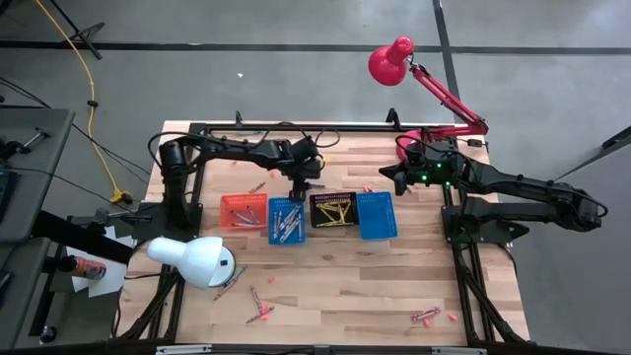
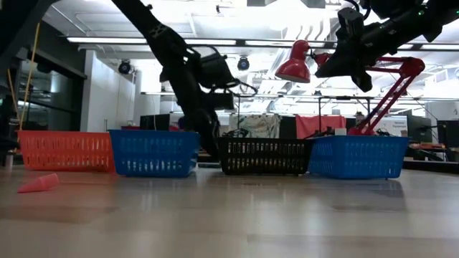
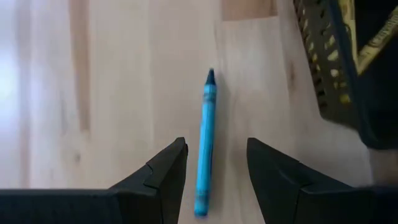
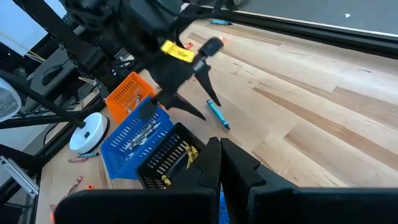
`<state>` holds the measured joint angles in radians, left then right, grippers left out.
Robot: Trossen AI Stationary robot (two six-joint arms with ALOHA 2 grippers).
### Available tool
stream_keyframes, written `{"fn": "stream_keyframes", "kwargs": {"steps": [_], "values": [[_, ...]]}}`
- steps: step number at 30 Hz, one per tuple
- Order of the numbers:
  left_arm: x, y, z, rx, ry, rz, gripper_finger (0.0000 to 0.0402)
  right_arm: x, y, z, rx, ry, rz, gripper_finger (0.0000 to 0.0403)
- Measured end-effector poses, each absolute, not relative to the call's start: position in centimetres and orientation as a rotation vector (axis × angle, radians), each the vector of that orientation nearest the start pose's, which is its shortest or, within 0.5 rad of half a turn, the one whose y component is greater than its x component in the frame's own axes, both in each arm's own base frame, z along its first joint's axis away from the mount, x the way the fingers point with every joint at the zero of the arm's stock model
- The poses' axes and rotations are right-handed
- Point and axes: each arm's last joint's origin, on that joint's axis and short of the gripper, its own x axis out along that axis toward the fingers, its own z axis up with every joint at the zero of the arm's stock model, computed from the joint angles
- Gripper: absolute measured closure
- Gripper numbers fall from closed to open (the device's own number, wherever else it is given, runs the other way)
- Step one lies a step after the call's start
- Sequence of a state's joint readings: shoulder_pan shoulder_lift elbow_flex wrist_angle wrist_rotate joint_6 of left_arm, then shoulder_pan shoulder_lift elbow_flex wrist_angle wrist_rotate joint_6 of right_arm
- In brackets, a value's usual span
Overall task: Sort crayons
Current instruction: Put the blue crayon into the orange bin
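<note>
1. White lamp [image 1: 192,259] sits at the left front of the wooden surface [image 1: 335,286]; loose crayons [image 1: 260,306] lie scattered just right of it, more [image 1: 426,316] near the right front edge.
2. Orange basket [image 1: 242,210] is leftmost in the row, with a few crayons inside.
3. Blue basket [image 1: 286,220] is next, touching or just beside the orange one; crayons inside.
4. Left claw [image 3: 214,168] is low over the surface just behind the blue and black baskets, fingers apart, straddling a blue crayon [image 3: 205,143] that lies flat on the wood. Fingers not touching it.
5. Same blue crayon shows in the right wrist view [image 4: 218,116], under the left claw.
6. Black basket [image 1: 333,210] holds yellow crayons.
7. Second blue basket [image 1: 377,215] is rightmost in the row.
8. Right claw [image 4: 219,163] hangs raised behind the right end of the row, fingers together, holding nothing.
9. Red lamp [image 1: 391,61] is at the back right.
</note>
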<state>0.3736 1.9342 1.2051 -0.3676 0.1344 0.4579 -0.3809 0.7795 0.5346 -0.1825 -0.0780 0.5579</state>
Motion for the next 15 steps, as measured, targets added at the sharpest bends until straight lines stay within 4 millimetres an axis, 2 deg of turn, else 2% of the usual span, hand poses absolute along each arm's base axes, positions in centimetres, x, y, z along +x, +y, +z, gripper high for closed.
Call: {"fn": "stream_keyframes", "kwargs": {"steps": [5,11,15], "values": [[35.9,13.5,13.0,0.163,1.121,-0.040,0.0245,16.1,-6.2,24.8,0.645,0.321,-0.408,0.0402],[36.0,13.6,12.6,0.193,1.135,-0.041,0.0249,16.1,-6.2,24.9,0.650,0.317,-0.407,0.0402],[36.0,13.6,12.6,0.211,1.134,-0.038,0.0289,16.1,-6.2,24.9,0.652,0.316,-0.407,0.0402]]}}
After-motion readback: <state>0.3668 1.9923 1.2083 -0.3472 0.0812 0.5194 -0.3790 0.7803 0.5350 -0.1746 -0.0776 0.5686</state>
